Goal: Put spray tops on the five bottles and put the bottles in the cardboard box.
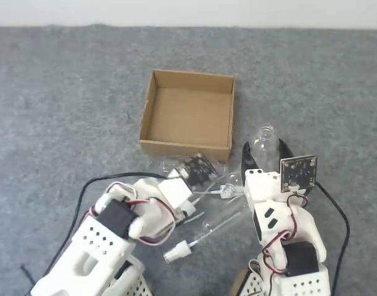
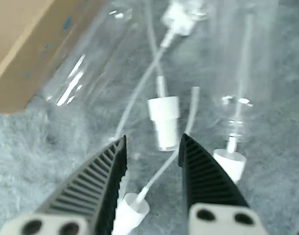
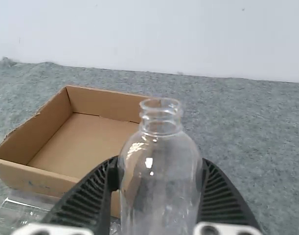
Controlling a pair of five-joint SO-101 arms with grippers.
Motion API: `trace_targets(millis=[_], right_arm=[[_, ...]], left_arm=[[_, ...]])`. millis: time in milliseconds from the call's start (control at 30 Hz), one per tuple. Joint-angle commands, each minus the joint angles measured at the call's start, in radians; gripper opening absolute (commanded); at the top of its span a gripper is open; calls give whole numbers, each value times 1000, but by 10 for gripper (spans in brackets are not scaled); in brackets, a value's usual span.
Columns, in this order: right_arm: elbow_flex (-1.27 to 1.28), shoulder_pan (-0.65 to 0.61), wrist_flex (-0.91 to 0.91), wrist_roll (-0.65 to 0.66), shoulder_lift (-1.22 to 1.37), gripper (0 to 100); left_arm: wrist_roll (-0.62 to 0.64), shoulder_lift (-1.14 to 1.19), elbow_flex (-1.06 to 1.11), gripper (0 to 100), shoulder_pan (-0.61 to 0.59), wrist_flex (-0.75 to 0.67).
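**Asker:** What have your right fingers got?

**Me:** My right fingers (image 3: 98, 188) are clamped on a clear bottle (image 3: 159, 166), one on each side of its body. It stands upright with its neck uncapped, just off the front right corner of the cardboard box (image 1: 185, 148).

**Asker:** And the left ones?

**Me:** My left fingers (image 2: 115, 161) stand moderately parted with nothing in their grip, low over the bench (image 1: 52, 92) in front of the box. A white spray top (image 2: 164, 120) lies flat on the bench just past their tips, in line with the gap between them.

**Asker:** Anything else near there?

**Me:** Two more spray tops (image 2: 230, 161) lie close beside it, farther from the box, with their thin tubes stretched across the bench. A second clear bottle (image 2: 76, 73) lies on its side along the box's front wall. I cannot tell whether it touches the cardboard.
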Motion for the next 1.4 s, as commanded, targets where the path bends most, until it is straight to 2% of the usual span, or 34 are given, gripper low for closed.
trace_targets(millis=[0, 233, 567, 867, 933, 1067, 1200, 1367], right_arm=[[-18, 16, -25, -8, -15, 117], [-17, 16, -25, -8, -15, 117], [-17, 16, -24, -8, -15, 117], [-17, 16, -24, -8, -15, 117], [-17, 16, -24, -8, -15, 117], [-17, 16, -24, -8, -15, 117], [-17, 16, -24, -8, -15, 117], [-17, 16, -24, -8, -15, 117]], left_arm=[[5, 61, -7, 162, -63, -28], [5, 298, -84, 164, -60, -46], [11, 539, -91, 164, -60, -216], [12, 694, -91, 160, -60, -299], [17, 715, -91, 152, -60, -301], [89, 712, -93, 70, -57, -299], [126, 664, -94, 21, 12, -253], [169, 568, -114, 12, 68, -172]])
